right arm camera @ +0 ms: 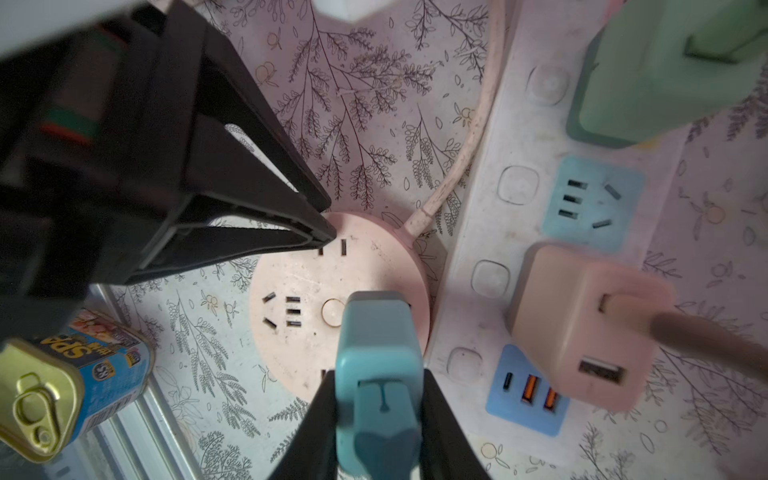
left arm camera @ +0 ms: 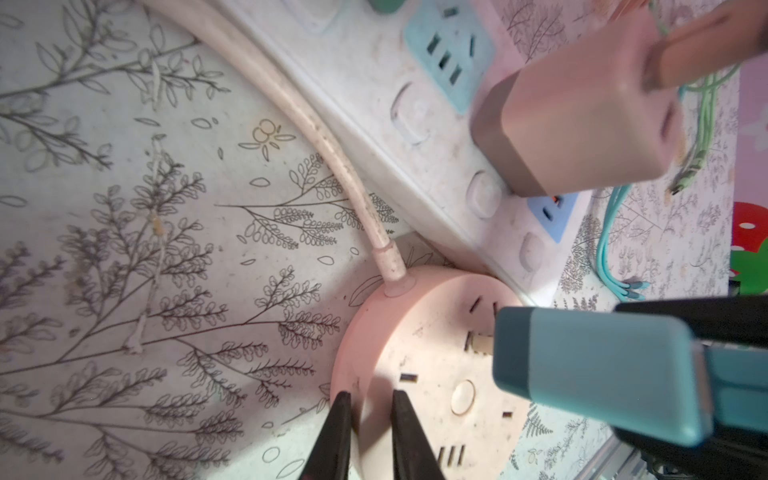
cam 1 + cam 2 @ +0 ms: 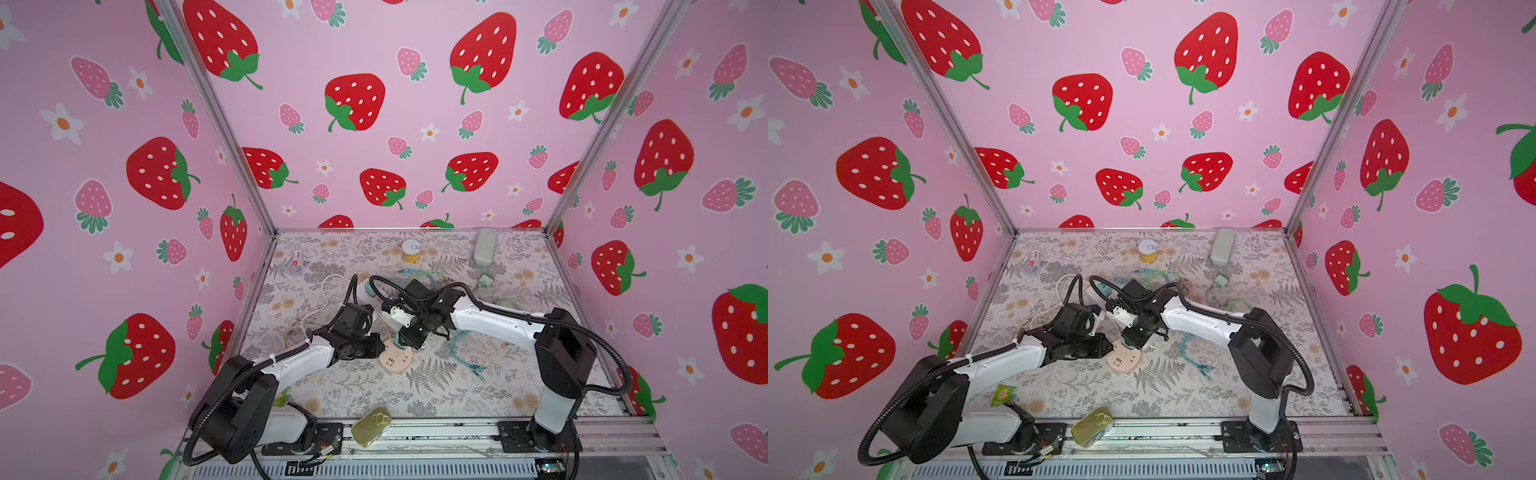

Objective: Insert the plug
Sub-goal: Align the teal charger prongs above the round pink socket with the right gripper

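Fingers (image 1: 441, 428) of the right gripper (image 1: 378, 376) are clamped on the teal plug (image 1: 376, 332). It stands over the round pink socket (image 3: 397, 362) near the middle of the table (image 3: 457, 399), on the socket's 12 o'clock edge in a top view. The left gripper (image 2: 372, 395), reaching in from 9 o'clock, has its fingers (image 2: 338, 436) nearly together, tips resting on the socket's rim, apparently to steady it. Grasping and aligning look done. The left wrist view shows a prong (image 2: 482, 344) meeting the socket's face, yet a gap shows between plug and socket. I judge insertion just begun; pressing the plug flush and letting go are left.
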### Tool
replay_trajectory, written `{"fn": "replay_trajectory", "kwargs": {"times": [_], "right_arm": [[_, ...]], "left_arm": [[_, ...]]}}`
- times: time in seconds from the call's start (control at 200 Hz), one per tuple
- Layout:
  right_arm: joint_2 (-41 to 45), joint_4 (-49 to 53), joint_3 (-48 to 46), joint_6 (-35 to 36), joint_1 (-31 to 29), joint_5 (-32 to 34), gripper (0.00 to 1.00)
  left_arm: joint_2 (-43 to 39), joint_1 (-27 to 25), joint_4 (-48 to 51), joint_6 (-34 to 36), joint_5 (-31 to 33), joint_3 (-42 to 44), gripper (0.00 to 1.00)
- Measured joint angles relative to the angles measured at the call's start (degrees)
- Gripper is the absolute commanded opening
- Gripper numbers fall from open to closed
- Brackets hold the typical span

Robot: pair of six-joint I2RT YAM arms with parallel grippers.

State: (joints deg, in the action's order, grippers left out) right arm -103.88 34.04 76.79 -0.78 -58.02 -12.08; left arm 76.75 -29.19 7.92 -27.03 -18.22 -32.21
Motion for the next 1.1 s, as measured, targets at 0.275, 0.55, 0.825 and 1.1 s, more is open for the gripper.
{"fn": "replay_trajectory", "kwargs": {"times": [0.275,0.55,0.825,1.1], "right_arm": [[-1.1,0.7,1.0,0.7,0.0,0.0,0.01],[-2.7,3.3,3.7,0.8,-0.8,2.0,0.01],[-3.8,3.5,4.1,0.9,-2.0,4.3,0.01],[-3.8,3.5,4.1,0.8,-2.8,5.8,0.01]], "left_arm": [[-0.1,0.1,0.0,0.0,0.0,0.0,0.20],[-0.4,0.4,-0.4,0.0,0.0,0.4,0.19],[-0.7,0.8,-0.9,0.0,-0.3,0.9,0.19],[-1.9,1.1,-0.9,0.0,-0.3,1.7,0.19]]}}
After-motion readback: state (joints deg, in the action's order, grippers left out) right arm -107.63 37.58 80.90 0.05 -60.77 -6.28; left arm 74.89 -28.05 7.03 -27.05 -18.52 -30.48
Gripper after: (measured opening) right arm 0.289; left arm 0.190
